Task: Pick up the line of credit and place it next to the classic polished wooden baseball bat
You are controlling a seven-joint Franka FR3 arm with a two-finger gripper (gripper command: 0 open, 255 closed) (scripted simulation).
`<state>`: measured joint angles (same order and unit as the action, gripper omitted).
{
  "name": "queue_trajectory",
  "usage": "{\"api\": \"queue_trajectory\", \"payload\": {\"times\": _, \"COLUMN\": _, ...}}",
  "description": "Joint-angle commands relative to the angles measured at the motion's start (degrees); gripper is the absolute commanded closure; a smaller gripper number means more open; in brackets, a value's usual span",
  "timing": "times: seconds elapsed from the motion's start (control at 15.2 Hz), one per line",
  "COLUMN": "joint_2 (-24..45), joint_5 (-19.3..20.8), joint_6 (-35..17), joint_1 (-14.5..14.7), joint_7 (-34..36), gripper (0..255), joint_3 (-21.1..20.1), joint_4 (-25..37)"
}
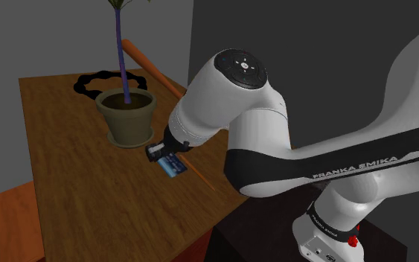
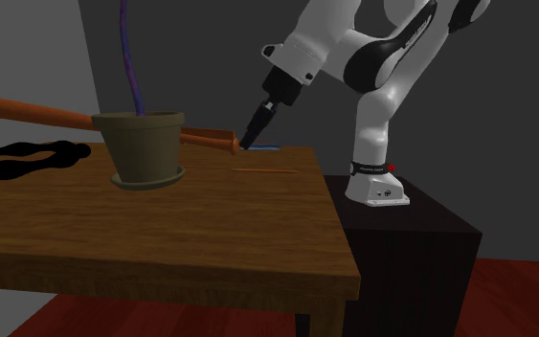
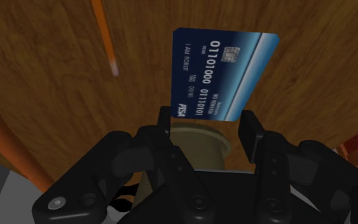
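Note:
The credit card is dark blue with white digits and a chip. My gripper is shut on its near end, one black finger against each long edge. From the shoulder the card sticks out below the gripper, low over the wooden table. The orange-brown baseball bat lies behind the pot. Its knob end is well off to the side of the gripper and the card. I cannot tell whether the card touches the table.
An olive plant pot with a purple stem stands mid-table, in front of the bat. A black wavy object lies behind it. A thin orange stick lies by the card. The dark stand adjoins the table's edge.

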<state>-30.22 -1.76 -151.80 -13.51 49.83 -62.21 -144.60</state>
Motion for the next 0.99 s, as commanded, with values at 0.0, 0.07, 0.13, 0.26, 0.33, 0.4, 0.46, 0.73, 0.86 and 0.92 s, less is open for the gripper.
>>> {"api": "queue_trajectory", "payload": {"times": 0.0, "joint_2": -0.6, "joint_5": -0.5, "joint_6": 1.7, "joint_1": 1.3, "joint_7": -0.9, "gripper": 255, "joint_3": 1.7, "joint_4": 0.8}}
{"api": "queue_trajectory", "payload": {"times": 0.07, "joint_2": -0.9, "joint_5": -0.7, "joint_6": 2.5, "joint_1": 1.9, "joint_7": -1.4, "gripper": 255, "joint_3": 2.5, "joint_4": 1.2}}
{"api": "queue_trajectory", "payload": {"times": 0.13, "joint_2": -1.2, "joint_5": -0.9, "joint_6": 3.3, "joint_1": 2.4, "joint_7": -1.8, "gripper": 255, "joint_3": 3.2, "joint_4": 1.6}}
{"api": "queue_trajectory", "payload": {"times": 0.26, "joint_2": -1.7, "joint_5": -1.2, "joint_6": 4.9, "joint_1": 3.3, "joint_7": -2.6, "gripper": 255, "joint_3": 4.5, "joint_4": 2.5}}
{"api": "queue_trajectory", "payload": {"times": 0.33, "joint_2": -2.0, "joint_5": -1.4, "joint_6": 5.6, "joint_1": 3.7, "joint_7": -3.0, "gripper": 255, "joint_3": 5.2, "joint_4": 2.9}}
{"api": "queue_trajectory", "payload": {"times": 0.4, "joint_2": -2.2, "joint_5": -1.5, "joint_6": 6.4, "joint_1": 4.1, "joint_7": -3.3, "gripper": 255, "joint_3": 5.8, "joint_4": 3.3}}
{"api": "queue_trajectory", "payload": {"times": 0.46, "joint_2": -2.5, "joint_5": -1.7, "joint_6": 7.2, "joint_1": 4.5, "joint_7": -3.7, "gripper": 255, "joint_3": 6.4, "joint_4": 3.8}}
{"api": "queue_trajectory", "payload": {"times": 0.73, "joint_2": -3.4, "joint_5": -2.1, "joint_6": 10.2, "joint_1": 5.7, "joint_7": -5.1, "gripper": 255, "joint_3": 8.5, "joint_4": 5.8}}
{"api": "queue_trajectory", "payload": {"times": 0.86, "joint_2": -3.8, "joint_5": -2.3, "joint_6": 11.8, "joint_1": 6.1, "joint_7": -5.7, "gripper": 255, "joint_3": 9.5, "joint_4": 6.8}}
{"api": "queue_trajectory", "payload": {"times": 0.92, "joint_2": -3.9, "joint_5": -2.4, "joint_6": 12.5, "joint_1": 6.3, "joint_7": -6.0, "gripper": 255, "joint_3": 9.9, "joint_4": 7.3}}
